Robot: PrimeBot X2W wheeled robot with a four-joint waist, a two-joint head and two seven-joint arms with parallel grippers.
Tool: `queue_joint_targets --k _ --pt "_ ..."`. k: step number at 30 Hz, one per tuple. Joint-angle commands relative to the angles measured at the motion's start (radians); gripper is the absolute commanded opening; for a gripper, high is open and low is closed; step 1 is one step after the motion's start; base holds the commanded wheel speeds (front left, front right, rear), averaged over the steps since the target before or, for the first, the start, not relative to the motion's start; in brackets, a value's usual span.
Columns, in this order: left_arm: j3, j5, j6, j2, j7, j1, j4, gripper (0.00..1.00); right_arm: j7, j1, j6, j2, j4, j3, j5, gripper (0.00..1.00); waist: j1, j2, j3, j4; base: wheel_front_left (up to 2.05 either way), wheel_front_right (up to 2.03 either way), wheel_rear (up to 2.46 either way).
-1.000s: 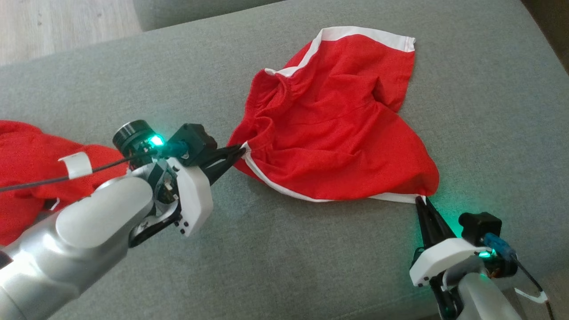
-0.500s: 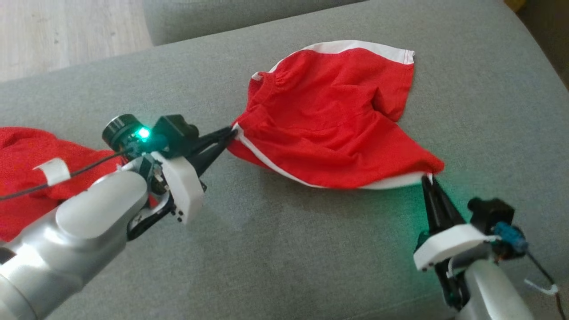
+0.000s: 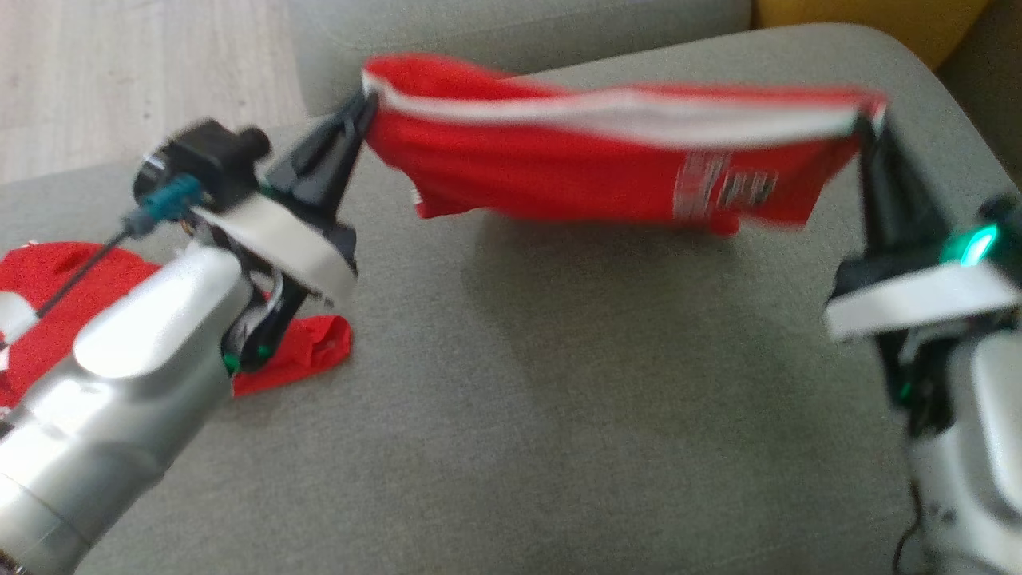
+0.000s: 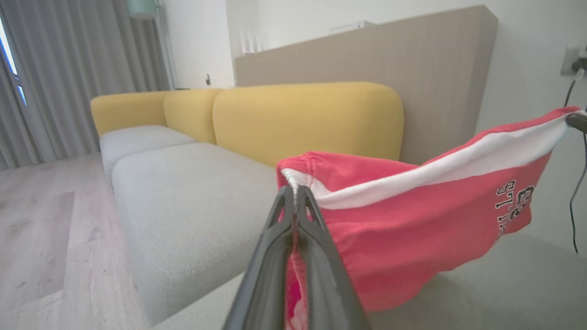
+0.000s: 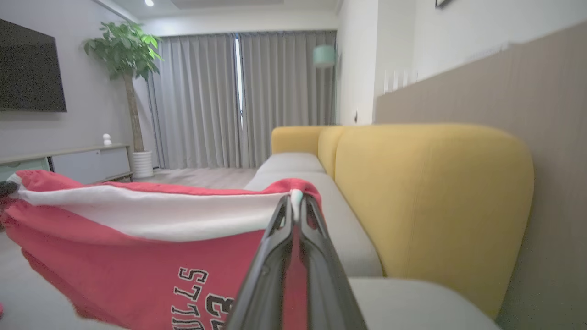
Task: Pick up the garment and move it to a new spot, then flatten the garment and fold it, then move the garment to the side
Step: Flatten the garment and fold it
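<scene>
The garment (image 3: 559, 168), a pair of red shorts with a white band and dark lettering, hangs stretched in the air above the grey sofa seat (image 3: 519, 415). My left gripper (image 3: 366, 100) is shut on its left corner. My right gripper (image 3: 864, 120) is shut on its right corner. In the left wrist view the fingertips (image 4: 293, 195) pinch the gathered white hem, and the garment (image 4: 412, 220) spreads off to the right. In the right wrist view my right gripper (image 5: 296, 201) pinches the hem, with the garment (image 5: 137, 247) hanging to the left.
Another red garment (image 3: 48, 295) lies on the seat at the left, partly under my left forearm. Yellow backrests (image 4: 302, 119) line the sofa's far side. Wooden floor (image 3: 136, 72) lies beyond the seat's far left edge.
Both grippers have lifted the garment off the seat and pulled its corners apart, so it now hangs taut in the air. The head camera has shifted too.
</scene>
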Motion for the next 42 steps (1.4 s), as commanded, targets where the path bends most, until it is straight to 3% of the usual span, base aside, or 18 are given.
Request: queue_joint_targets --k 1,6,11,18,25,26,27,33,37,42 --pt "0.070 -0.007 0.014 0.024 -0.014 -0.042 -0.025 0.00 0.013 -0.060 -0.001 -0.017 -0.054 0.018 0.005 0.00 0.0001 -0.0001 -0.011 0.010 0.00 0.00 0.00" --pt "0.176 -0.008 0.069 0.012 -0.030 -0.035 -0.088 0.00 0.083 -0.170 -0.001 -0.061 -0.106 0.053 0.026 0.00 0.0001 -0.0001 -0.037 0.031 0.00 0.00 0.00" --pt "0.283 0.028 0.122 0.003 -0.031 -0.001 -0.162 0.00 0.118 -0.252 -0.001 -0.096 -0.081 0.086 0.042 0.00 0.0001 -0.0001 -0.063 0.053 0.00 0.00 0.00" --pt "0.343 0.063 0.166 0.004 -0.032 0.105 -0.284 0.00 0.131 -0.233 -0.001 -0.130 -0.086 0.105 0.054 0.00 0.0001 -0.0001 -0.098 0.080 0.00 0.00 0.00" --pt "0.352 0.087 0.250 0.065 -0.032 0.238 -0.478 0.00 0.165 -0.110 -0.001 -0.130 -0.204 0.069 0.059 0.00 0.0001 -0.0001 -0.122 0.078 0.00 0.00 0.00" --pt "0.365 0.087 0.294 0.095 -0.032 0.284 -0.557 0.00 0.190 -0.063 -0.001 -0.119 -0.261 0.043 0.053 0.00 0.0001 -0.0001 -0.123 0.074 0.00 0.00 0.00" --pt "0.365 0.087 0.294 0.095 -0.032 0.284 -0.557 0.00 0.190 -0.063 -0.001 -0.119 -0.261 0.043 0.053 0.00 0.0001 -0.0001 -0.123 0.074 0.00 0.00 0.00" --pt "0.395 0.086 0.396 0.162 -0.009 0.366 -0.760 0.00 0.292 0.037 -0.001 -0.083 -0.425 -0.031 0.016 0.00 0.0001 -0.0001 -0.105 0.069 0.00 0.00 0.00" --pt "0.397 0.078 0.398 0.163 0.025 0.336 -0.759 0.00 0.338 0.016 -0.001 -0.078 -0.437 -0.032 0.001 0.00 0.0001 -0.0001 -0.069 0.066 0.00 0.00 0.00" --pt "0.400 0.058 0.325 0.136 0.082 0.194 -0.639 0.00 0.336 -0.141 -0.001 -0.084 -0.306 -0.032 0.044 0.00 0.0001 -0.0001 0.060 0.052 0.00 0.00 0.00"
